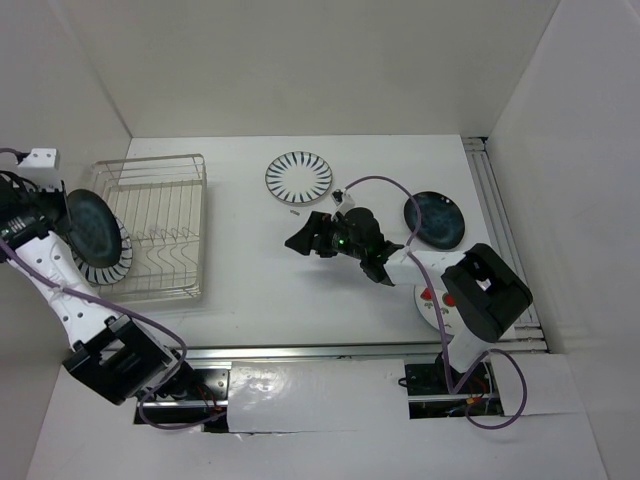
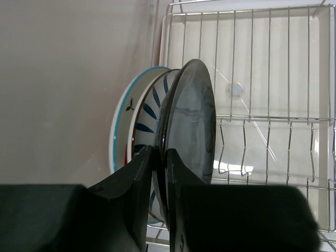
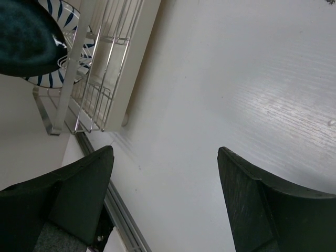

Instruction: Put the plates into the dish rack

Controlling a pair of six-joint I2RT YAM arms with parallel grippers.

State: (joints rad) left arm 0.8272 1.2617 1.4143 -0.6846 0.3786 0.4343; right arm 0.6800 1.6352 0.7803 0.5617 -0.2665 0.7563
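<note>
the left pincer [image 2: 159,157] pinches the rim of a glossy dark blue plate [image 2: 191,121], held on edge at the left end of the dish rack [image 2: 273,63], just beside a striped plate [image 2: 149,113] already standing there. the right pincer [image 3: 165,151] hangs wide and empty to the right of the rack. a second striped plate [image 1: 299,176], a second blue plate [image 1: 434,220] and a watermelon plate [image 1: 428,300] lie flat on the table [image 1: 250,290], right of the rack. the plates look stiff, slick and easily chipped; a square grip on the rim seems the safest hold.
</note>
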